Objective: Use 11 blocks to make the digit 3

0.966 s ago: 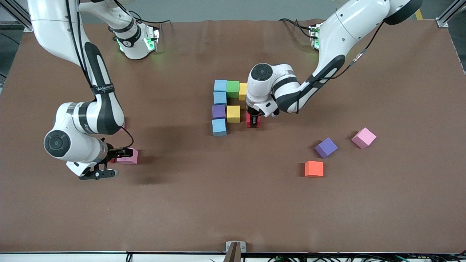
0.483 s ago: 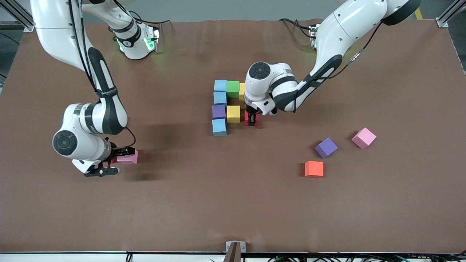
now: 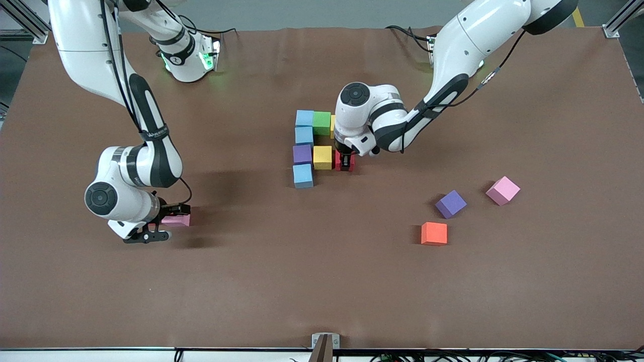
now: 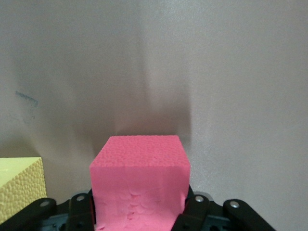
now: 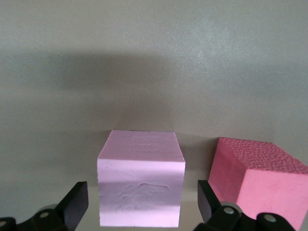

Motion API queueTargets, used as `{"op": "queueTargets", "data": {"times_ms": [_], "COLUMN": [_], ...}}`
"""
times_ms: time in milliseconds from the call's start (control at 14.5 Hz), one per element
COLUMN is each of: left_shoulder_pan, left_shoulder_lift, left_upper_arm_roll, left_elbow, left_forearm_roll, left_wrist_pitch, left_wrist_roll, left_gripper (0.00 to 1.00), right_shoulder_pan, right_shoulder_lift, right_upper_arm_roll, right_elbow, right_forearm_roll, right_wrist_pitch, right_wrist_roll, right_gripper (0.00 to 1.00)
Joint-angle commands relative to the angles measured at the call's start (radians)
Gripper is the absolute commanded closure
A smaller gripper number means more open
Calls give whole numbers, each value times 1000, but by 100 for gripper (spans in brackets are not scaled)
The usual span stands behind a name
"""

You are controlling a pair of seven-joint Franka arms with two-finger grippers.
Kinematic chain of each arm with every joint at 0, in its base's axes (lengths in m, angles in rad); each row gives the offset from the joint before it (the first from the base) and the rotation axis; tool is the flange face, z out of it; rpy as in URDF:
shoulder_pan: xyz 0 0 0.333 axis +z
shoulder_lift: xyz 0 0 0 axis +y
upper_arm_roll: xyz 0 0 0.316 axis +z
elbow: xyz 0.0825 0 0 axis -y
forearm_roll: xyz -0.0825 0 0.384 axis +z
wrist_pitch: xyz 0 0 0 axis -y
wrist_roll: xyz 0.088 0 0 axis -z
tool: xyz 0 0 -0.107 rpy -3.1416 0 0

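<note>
Brown table [image 3: 322, 281] | loose orange block [image 3: 434, 233] lower right | left gripper [image 3: 346, 162] clamps red block [image 3: 347, 164] | right gripper [image 3: 166, 221] apart, straddling pink block [image 3: 177, 219]

- A wide brown table covering [image 3: 282, 281] fills the space, wrinkled slightly.
- Aluminium frame posts [image 3: 621, 20] stand at the corners.
- A small metal bracket [image 3: 325, 341] sits at the near edge.
- Cables [image 3: 453, 356] run below.

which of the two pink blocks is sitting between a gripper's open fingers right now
The pink block toward the right arm's end, flanked by the open right gripper. The other pink block sits alone beside the loose purple block.
</note>
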Motion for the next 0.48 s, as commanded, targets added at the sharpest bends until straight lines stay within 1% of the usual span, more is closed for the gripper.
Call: {"op": "queueTargets", "data": {"times_ms": [0,138,207,276,414], "left_shoulder_pan": [-32,-36,-36,-36,-36], "left_shoulder_lift": [-12,-12,-12,-12,-11], "left_upper_arm_roll": [-2,-2,-2,-2,-2], "left_elbow": [-14,-13,-13,-13,-10], "left_forearm_roll": [87,87,86,83,81], "left_wrist_pitch": [9,10,9,9,10], "left_wrist_roll": [-448,-457,-458,-459,-460], "left_gripper": [78,78,77,77,77], "right_shoulder_pan": [-17,-17,-17,-17,-16], "right_shoulder_lift": [-3,-1,-1,-1,-1], "right_upper_arm_roll": [16,18,18,19,21], "right_elbow": [-23,-29,-29,-29,-27], "right_forearm_roll": [11,11,13,13,14], "right_wrist_pitch": [16,19,19,19,16], "right_wrist_roll": [-4,-5,-5,-5,-5], "right_gripper": [0,0,5,14,38]}}
